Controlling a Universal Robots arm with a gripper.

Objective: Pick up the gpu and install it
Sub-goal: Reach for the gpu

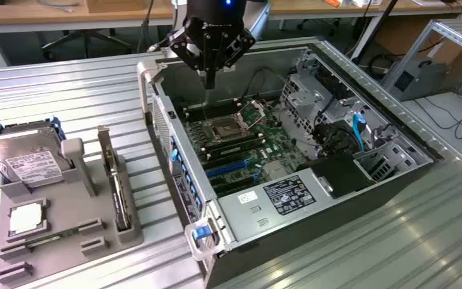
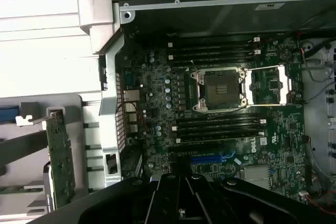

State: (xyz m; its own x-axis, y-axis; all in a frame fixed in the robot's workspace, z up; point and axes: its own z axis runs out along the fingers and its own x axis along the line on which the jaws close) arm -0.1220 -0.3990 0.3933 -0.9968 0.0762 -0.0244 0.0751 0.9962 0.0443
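The gpu [image 1: 115, 180] stands on edge in a slot of the grey holder tray [image 1: 70, 247] at the exterior view's left. It is a thin flat card with a silver end bracket. In the wrist view the gpu [image 2: 60, 156] shows as a green board beside the case wall. My gripper [image 1: 209, 77] hangs above the open computer case [image 1: 239, 211], over the back of the motherboard and well away from the gpu. Its fingers are shut with nothing between them. In the wrist view the gripper [image 2: 181, 182] points down at the motherboard [image 2: 157, 93].
The tray also holds a silver hard drive [image 1: 26, 159], a processor chip [image 1: 26, 218] and a memory stick [image 1: 55, 236]. Inside the case are an open processor socket [image 2: 220, 88], memory slots [image 2: 220, 127], a blue expansion slot [image 2: 212, 157], and drive cages and cables [image 1: 351, 129].
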